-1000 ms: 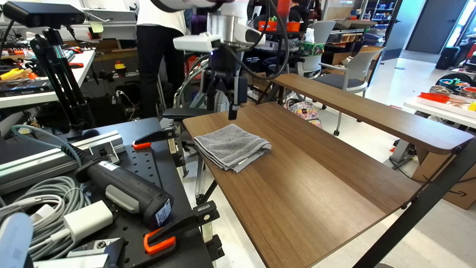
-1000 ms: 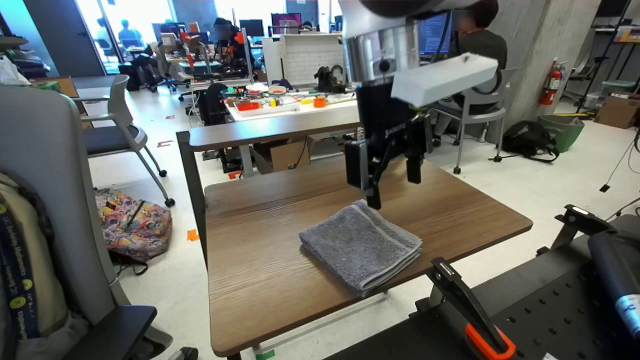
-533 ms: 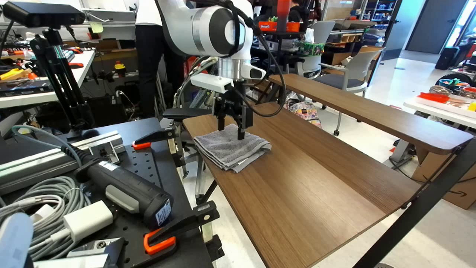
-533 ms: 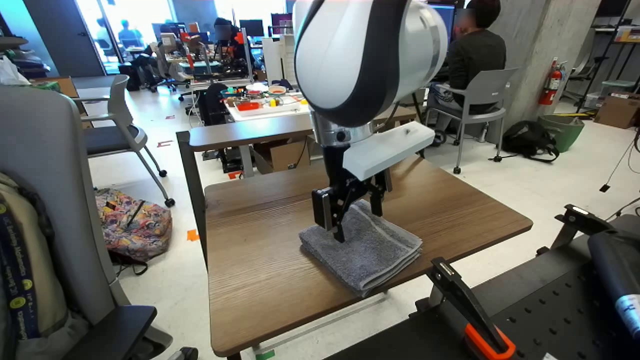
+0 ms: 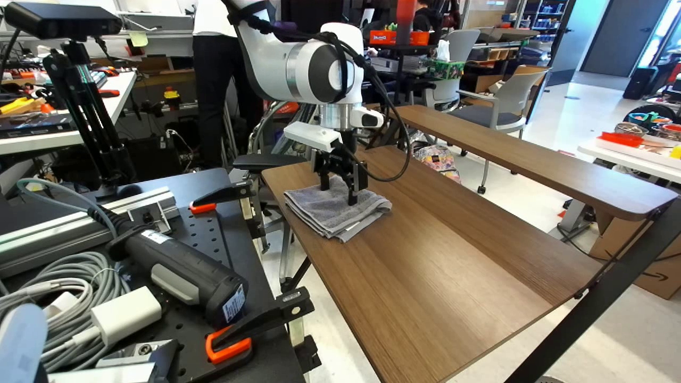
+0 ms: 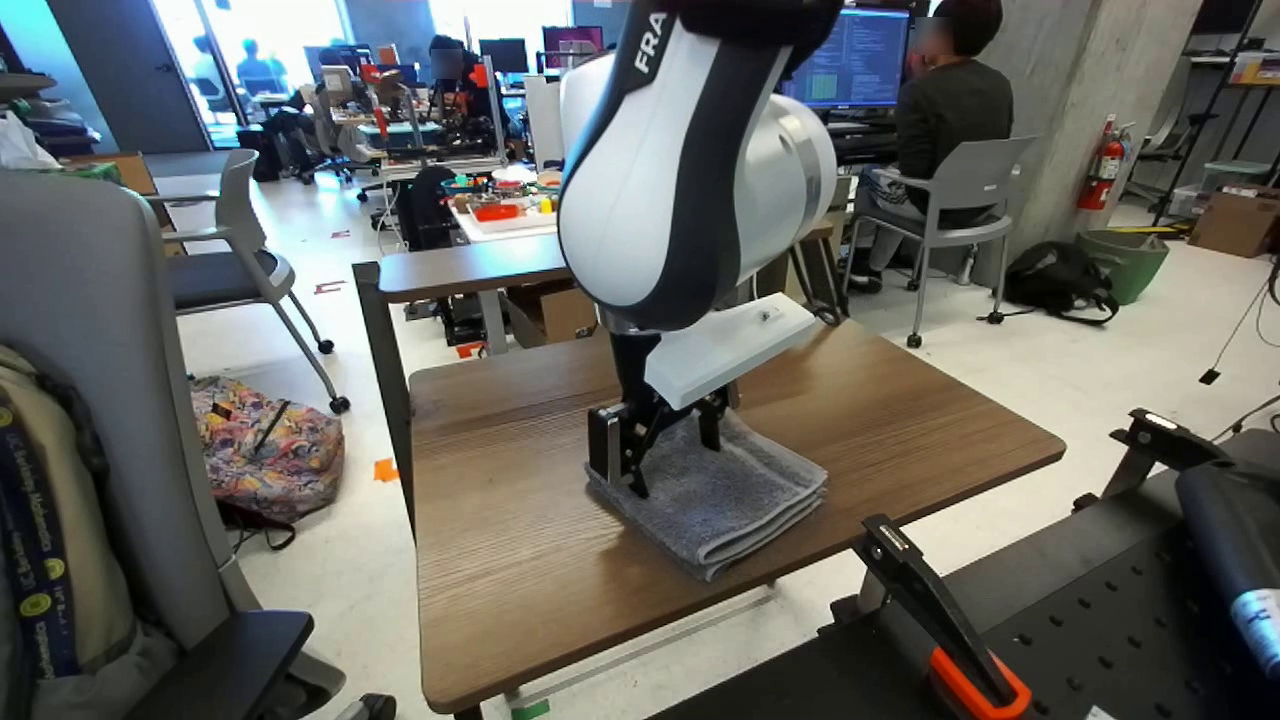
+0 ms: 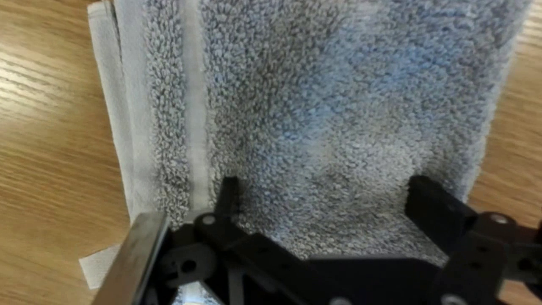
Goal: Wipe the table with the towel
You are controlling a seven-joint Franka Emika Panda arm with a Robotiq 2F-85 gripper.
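The gripper (image 6: 675,467) had its fingers (image 7: 438,207) spread wide, right on top of the towel (image 6: 730,500).
The grey towel lay folded and flat under the gripper, on the brown table (image 5: 436,271), and in both exterior views the black finger tips touched its top. Fuzzy cloth lay between the fingers. In the wrist view, a smooth pale stripe (image 7: 194,97) on the towel ran just beside one finger, and the cloth went past both fingers on their outer sides. Above the fingers sat a white block (image 6: 735,345), and above that came the big white and black robot arm (image 6: 650,200). In an exterior view, a black and orange clamp (image 5: 234,352) was well apart from the gripper. Far behind the gripper, in an exterior view, a person (image 6: 955,115) sat on a grey chair (image 6: 975,180).
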